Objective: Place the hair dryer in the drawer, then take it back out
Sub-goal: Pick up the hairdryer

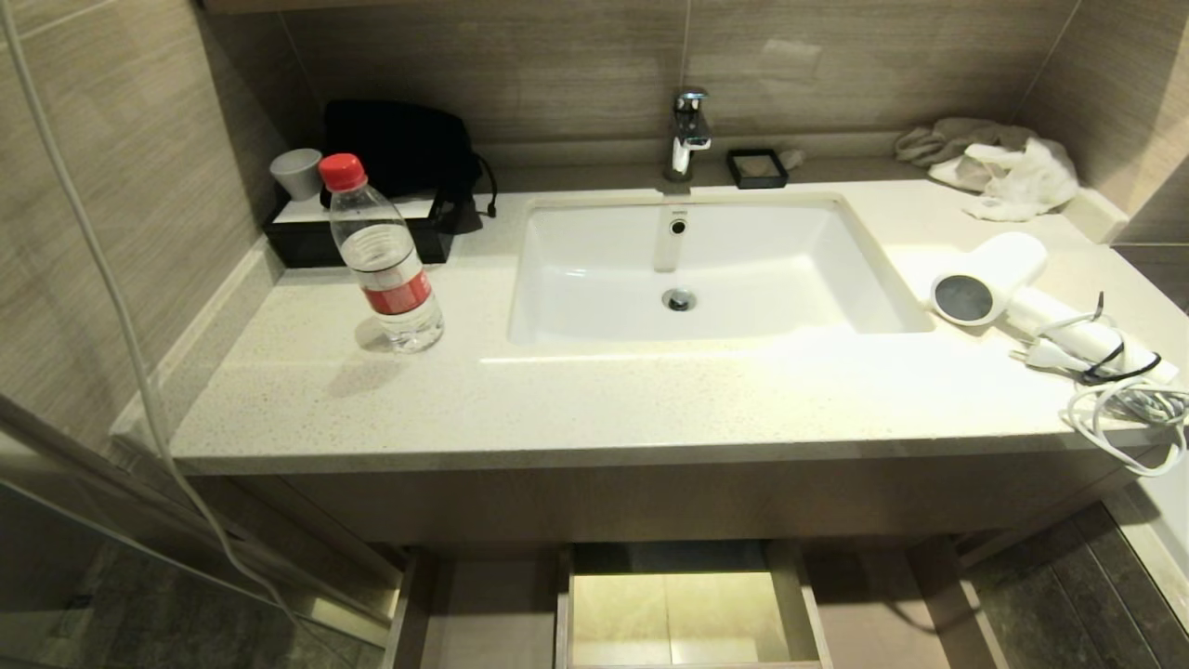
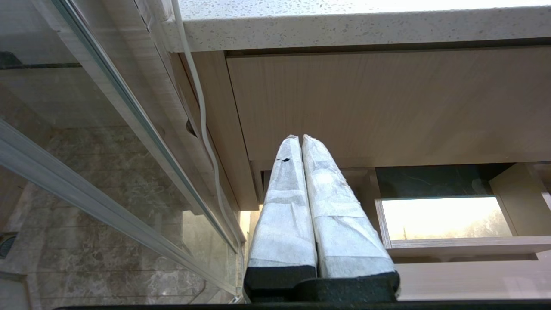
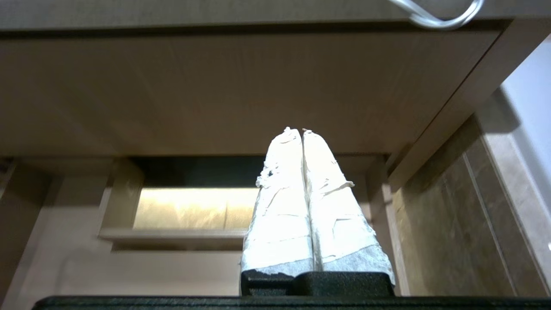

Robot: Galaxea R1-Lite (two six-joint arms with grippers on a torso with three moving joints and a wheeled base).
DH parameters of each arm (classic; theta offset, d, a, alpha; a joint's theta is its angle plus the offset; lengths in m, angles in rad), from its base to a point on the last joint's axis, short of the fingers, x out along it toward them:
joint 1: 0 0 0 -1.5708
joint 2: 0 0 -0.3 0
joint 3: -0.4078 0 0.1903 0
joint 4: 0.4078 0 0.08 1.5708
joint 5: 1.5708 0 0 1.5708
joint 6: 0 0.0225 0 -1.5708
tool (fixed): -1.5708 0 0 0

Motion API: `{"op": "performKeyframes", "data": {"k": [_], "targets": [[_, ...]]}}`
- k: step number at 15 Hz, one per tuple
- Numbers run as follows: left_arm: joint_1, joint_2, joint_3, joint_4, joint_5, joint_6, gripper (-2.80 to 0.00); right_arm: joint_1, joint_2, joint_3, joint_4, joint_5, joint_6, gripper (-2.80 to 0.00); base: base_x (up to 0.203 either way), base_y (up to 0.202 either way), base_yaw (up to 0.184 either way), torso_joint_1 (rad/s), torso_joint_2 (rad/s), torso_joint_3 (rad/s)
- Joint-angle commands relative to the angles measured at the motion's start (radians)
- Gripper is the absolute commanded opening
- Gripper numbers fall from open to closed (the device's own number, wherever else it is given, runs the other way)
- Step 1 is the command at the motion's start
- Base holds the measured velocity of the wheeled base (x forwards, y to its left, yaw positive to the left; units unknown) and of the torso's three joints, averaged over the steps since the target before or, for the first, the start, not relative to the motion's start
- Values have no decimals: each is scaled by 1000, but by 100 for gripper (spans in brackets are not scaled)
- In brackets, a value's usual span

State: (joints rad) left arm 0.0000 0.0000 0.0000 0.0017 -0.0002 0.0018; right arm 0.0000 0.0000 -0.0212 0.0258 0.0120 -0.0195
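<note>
Head view, looking down on the vanity: the hair dryer (image 1: pixel 989 279) lies on its side at the right end of the countertop (image 1: pixel 576 390), just right of the sink (image 1: pixel 687 269), grey grille end facing the basin. Its white cord (image 1: pixel 1129 404) is bunched beside the handle with a black tie around it, and one loop hangs over the counter's front edge. Below the counter the drawer (image 1: pixel 483 613) stands pulled out, its boxed rectangular cutout (image 1: pixel 683 613) open to the lit floor beneath. Nothing lies in the part of the drawer that shows.

On the left of the counter, a water bottle (image 1: pixel 383 255) with a red cap stands upright, and behind it a black tray (image 1: pixel 307 237) carries a grey cup (image 1: pixel 297 172) and a black bag (image 1: pixel 399 149). The faucet (image 1: pixel 687 130) sits at the back of the sink, a small black dish (image 1: pixel 757 168) to its right, and a crumpled white cloth (image 1: pixel 1008 172) lies in the back right corner.

Neither arm shows from the head. The left gripper (image 2: pixel 300 137) hangs low in front of the cabinet, tips aimed up at the wood front panel (image 2: pixel 387 103), its white-wrapped fingers (image 2: pixel 284 206) pressed together on nothing. The right gripper (image 3: pixel 301 130) sits the same way under the right end, fingers pressed together and empty, the cord loop dangling above it.
</note>
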Motion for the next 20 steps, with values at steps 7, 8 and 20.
{"op": "performKeyframes", "data": {"k": [7,8,20], "targets": [[0,0,0,0,0,0,-280,14,594,-1199,548,65,3,-280,0,0,0,0,0,0],[0,0,0,0,0,0,-280,18,721,-1404,668,62,1,-280,0,0,0,0,0,0],[0,0,0,0,0,0,-280,-252,1355,-1646,997,223,-431,-280,0,0,0,0,0,0]]}}
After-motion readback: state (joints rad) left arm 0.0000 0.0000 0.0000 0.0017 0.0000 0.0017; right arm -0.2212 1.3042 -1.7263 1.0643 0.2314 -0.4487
